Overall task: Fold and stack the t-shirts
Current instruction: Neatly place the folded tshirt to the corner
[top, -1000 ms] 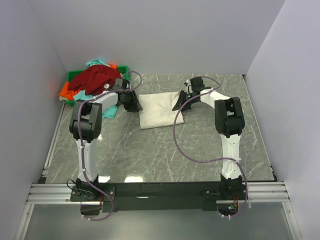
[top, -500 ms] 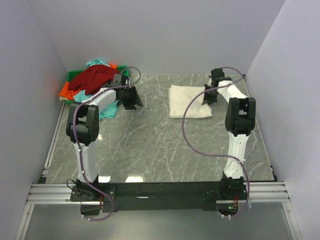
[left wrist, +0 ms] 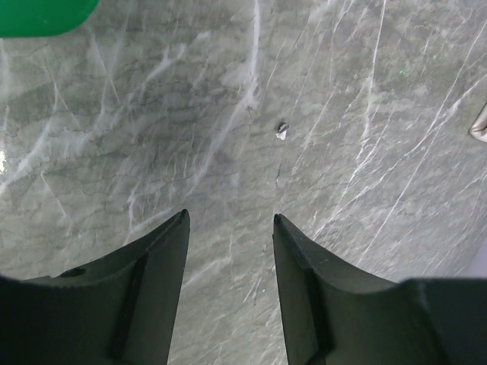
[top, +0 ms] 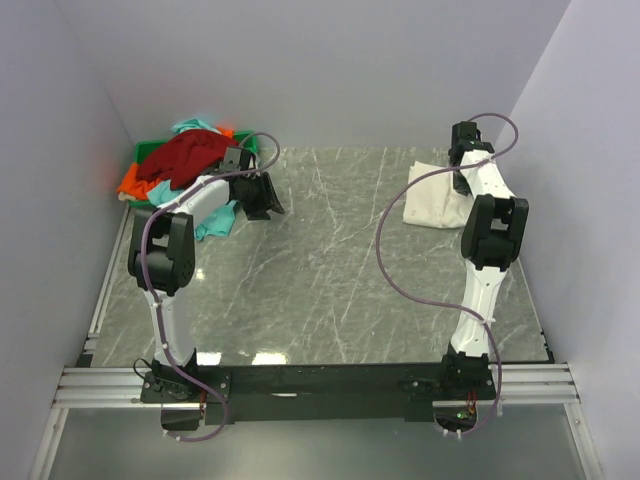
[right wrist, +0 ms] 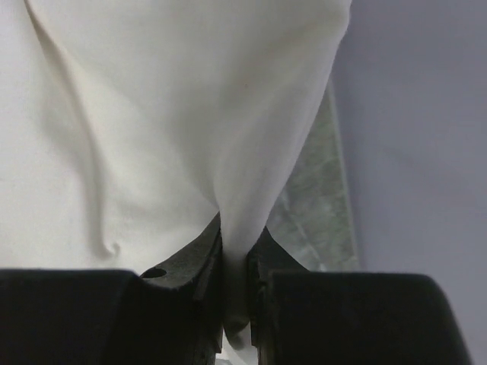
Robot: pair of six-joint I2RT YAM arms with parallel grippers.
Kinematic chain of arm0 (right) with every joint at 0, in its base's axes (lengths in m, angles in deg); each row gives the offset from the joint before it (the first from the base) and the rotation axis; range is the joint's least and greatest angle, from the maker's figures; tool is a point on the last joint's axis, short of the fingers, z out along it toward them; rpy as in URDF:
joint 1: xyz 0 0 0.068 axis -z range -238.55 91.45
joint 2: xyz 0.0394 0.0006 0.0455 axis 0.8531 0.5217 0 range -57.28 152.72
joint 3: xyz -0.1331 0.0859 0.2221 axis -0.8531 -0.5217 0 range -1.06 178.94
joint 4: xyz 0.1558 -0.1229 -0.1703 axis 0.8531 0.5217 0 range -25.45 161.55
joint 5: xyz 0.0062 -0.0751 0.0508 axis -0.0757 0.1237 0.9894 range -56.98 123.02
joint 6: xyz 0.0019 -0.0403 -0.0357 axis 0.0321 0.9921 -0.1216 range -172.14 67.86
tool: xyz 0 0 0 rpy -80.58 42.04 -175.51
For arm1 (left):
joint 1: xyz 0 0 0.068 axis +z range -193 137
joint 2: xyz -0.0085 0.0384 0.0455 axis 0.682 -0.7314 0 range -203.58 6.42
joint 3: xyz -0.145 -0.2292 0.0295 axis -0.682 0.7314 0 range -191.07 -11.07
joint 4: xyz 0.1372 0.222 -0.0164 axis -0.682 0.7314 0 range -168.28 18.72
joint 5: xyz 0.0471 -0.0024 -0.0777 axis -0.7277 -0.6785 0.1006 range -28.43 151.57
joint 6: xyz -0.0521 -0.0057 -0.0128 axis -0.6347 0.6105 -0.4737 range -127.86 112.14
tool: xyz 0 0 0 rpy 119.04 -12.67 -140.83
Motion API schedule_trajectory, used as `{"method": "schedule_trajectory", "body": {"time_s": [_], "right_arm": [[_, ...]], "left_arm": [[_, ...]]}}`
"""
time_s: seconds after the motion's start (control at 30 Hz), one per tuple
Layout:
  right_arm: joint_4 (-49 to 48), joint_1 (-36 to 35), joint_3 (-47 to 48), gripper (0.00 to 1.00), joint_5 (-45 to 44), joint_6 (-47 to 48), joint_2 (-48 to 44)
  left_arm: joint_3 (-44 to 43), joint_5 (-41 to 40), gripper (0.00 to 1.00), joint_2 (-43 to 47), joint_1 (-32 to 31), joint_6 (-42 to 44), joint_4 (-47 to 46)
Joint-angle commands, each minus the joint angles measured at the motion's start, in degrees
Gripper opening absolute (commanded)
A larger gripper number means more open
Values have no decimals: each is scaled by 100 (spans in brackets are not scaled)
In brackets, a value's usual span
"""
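The cream-white t-shirt (right wrist: 152, 114), smooth soft cloth, spreads ahead of the right gripper (right wrist: 236, 274), whose jaws pinch a draped fold. The left gripper (left wrist: 230, 220) hangs parted and empty above the veined grey marble table (left wrist: 342, 114). Near it, the dark red t-shirt (top: 190, 155), teal t-shirt (top: 195, 127) and orange t-shirt (top: 130, 183) lie crumpled on the green plastic bin (top: 248, 141).

Looking at right gripper (right wrist: 236, 262) clamped on a pinched fold of cream-white t-shirt (right wrist: 175, 114), fanning up from there. Got a sliver of marble table (right wrist: 316, 205) plus lilac wall (right wrist: 411, 137) off right.
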Motion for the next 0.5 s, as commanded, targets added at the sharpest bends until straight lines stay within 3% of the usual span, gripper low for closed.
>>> {"method": "schedule_trajectory", "body": {"time_s": [0.0, 0.1, 0.17, 0.27, 0.37, 0.4, 0.47], "right_arm": [[-240, 68, 352, 0, -1140, 359, 49], [-311, 112, 554, 0, -1388, 421, 119], [-372, 112, 625, 21, -1519, 394, 102], [-504, 112, 704, 63, -1756, 403, 93], [-531, 103, 757, 73, -1757, 289, 5], [-574, 94, 731, 82, -1714, 263, -39], [-645, 42, 599, 86, -1669, 201, -197]], "left_arm": [[-48, -62, 53, 360, -8, 73, 84], [-57, -62, 54, 377, -8, 73, 102], [-30, -79, 54, 403, -8, 73, 111], [-13, -106, 54, 447, -8, 73, 146], [40, -141, 57, 526, -8, 56, 129], [57, -167, 59, 553, -17, 47, 111], [75, -185, 61, 640, -17, 29, 94]]}}
